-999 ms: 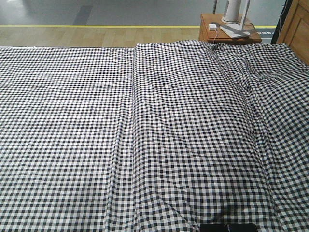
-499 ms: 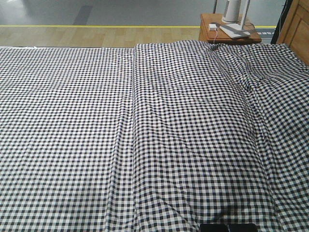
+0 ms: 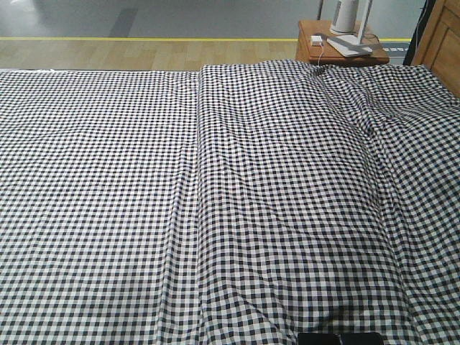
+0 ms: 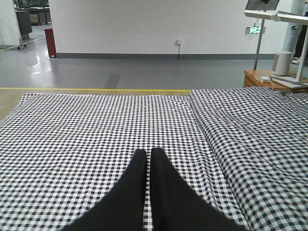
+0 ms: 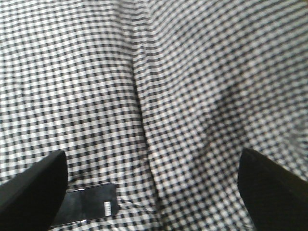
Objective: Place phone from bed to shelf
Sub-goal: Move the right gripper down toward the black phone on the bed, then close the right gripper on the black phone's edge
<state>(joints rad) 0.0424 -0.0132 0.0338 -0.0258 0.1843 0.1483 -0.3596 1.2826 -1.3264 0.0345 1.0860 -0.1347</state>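
Note:
The phone (image 5: 90, 204) is a thin glossy black slab with a small white sticker. It lies flat on the bed (image 5: 192, 96), whose black-and-white gingham sheet fills the right wrist view. My right gripper (image 5: 151, 159) hovers above the sheet, wide open and holding nothing. Its left finger (image 5: 33, 190) covers the phone's left end. My left gripper (image 4: 147, 153) is shut and empty, held low over the bed (image 4: 72, 130). The front view shows the bed (image 3: 215, 180) but no shelf.
A reddish-brown nightstand (image 3: 338, 44) with a white stand and a charger sits beyond the bed's far right corner. A wooden panel (image 3: 440, 39) rises at the far right. A dark shape (image 3: 339, 338) pokes in at the front view's bottom edge. Grey floor lies beyond the bed.

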